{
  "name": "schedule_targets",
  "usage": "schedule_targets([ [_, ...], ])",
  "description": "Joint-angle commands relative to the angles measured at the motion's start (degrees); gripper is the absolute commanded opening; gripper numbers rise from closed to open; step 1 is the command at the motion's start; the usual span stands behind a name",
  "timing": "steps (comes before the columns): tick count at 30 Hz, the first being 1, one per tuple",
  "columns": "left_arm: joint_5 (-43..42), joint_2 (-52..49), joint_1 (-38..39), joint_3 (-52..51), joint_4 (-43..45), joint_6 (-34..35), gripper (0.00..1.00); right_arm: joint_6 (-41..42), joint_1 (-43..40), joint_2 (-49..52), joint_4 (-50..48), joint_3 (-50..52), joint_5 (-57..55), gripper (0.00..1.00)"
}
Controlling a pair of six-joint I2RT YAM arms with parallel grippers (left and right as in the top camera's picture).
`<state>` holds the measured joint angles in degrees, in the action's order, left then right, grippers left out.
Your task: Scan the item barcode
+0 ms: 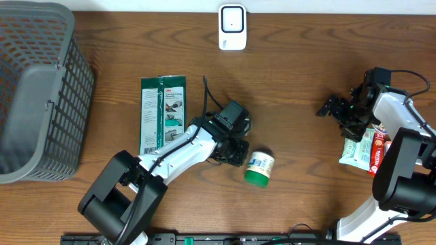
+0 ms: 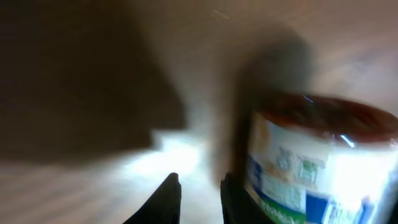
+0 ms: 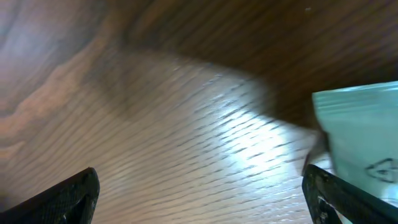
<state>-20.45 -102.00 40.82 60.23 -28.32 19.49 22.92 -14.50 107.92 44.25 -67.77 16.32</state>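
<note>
Tabletop [image 1: 306, 68]: jar [image 1: 259, 168] well apart from right gripper [image 3: 198, 190]

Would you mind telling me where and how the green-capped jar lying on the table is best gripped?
Probably grip the white labelled body of the jar, not the green cap. Come down from above, closing across its width: it lies on its side, so both round flanks are exposed.

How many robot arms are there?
2. The left arm reaches toward the middle, beside a jar; the right arm is on the right, by some packets.
</note>
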Motion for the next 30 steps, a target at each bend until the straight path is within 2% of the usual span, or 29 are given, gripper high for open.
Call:
schedule_targets([
  [1,11.3,1.3,0.0,0.8,0.4,-0.8,0.23,-1.0,-0.1,-1.4,1.6,-1.9,5.5,0.99],
  [3,11.3,1.3,0.0,0.8,0.6,-0.8,0.23,-2.1,0.0,-1.5,4.2,-3.9,6.3,0.95],
  [8,11.3,1.3,0.0,0.7,0.6,-1.0,0.23,-4.0,2.1,-2.0,15.3,-11.8,6.3,0.96],
  [15,11.2,1.3,-0.8,0.8,1.6,-2.2,0.22,-6.3,11.8,-2.1,25.2,-19.6,9.3,0.99],
  [17,10.6,1.4,-1.7,0.8,1.6,-2.2,0.18,-6.3,15.1,-2.1,26.6,-19.8,11.1,0.99],
  [18,10.1,1.6,-2.6,0.8,1.6,-2.2,0.13,-6.3,16.5,-2.1,27.6,-19.8,11.4,0.99],
  [21,9.0,3.1,-5.7,1.2,0.5,-2.0,0.12,-6.3,20.3,-2.3,31.7,-19.8,11.4,0.94],
  [23,9.0,5.0,-8.4,1.8,-0.4,-2.0,0.12,-6.3,22.8,-2.8,34.2,-19.8,11.1,0.88],
  [26,9.0,9.4,-13.9,2.4,-0.9,-2.0,0.17,-6.2,26.9,-4.6,37.2,-19.7,11.1,0.86],
  [30,9.2,14.0,-20.9,2.4,-0.7,-2.0,0.17,-1.7,32.3,-7.8,38.0,-19.3,9.2,0.86],
])
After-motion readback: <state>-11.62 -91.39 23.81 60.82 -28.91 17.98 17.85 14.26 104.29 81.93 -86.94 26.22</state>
